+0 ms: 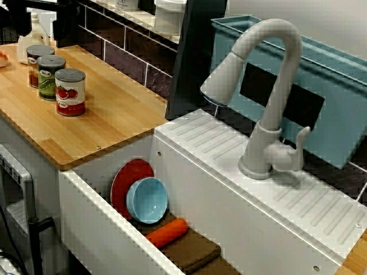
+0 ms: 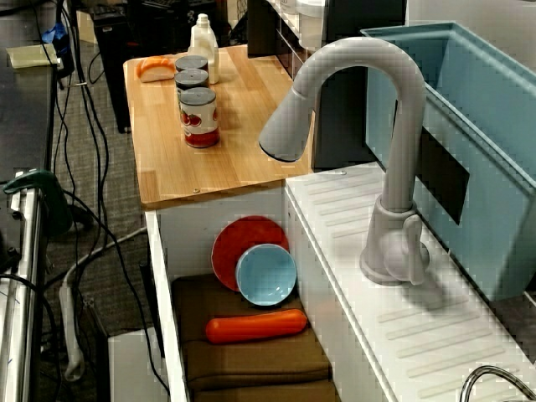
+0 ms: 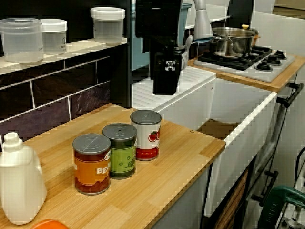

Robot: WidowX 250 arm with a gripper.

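Counter-level view, nearest first. White jug (image 3: 19, 183) sits at 8 o'clock on the wooden counter (image 3: 157, 191), with an orange scrap (image 3: 47, 224) cut off by the frame edge just below it.

Next come three upright cans in a close row: orange-labelled can (image 3: 91, 163), green-labelled can (image 3: 120, 150), then the tomato can (image 3: 146, 134) at the row's far end.

At the tomato can's 1 o'clock in this view and higher up, we note the gripper (image 3: 166, 86). It is a black block hanging from a dark arm, over the near end of the counter by the white jug. It is apart from the can, not touching it. The pincer is spread wide.

In the view over the sink, the basin (image 2: 163, 276) lies beyond. A red plate (image 2: 243, 243) leans on its wall, a blue bowl (image 2: 266, 275) is tilted against the plate, and an orange carrot (image 2: 255, 326) lies on a brown cloth (image 2: 251, 360). The grey faucet (image 2: 394, 167) arches at 2 o'clock.

Farthest off in the counter-level view, a steel pot (image 3: 232, 40) stands on the stove (image 3: 257, 64) at 2 o'clock
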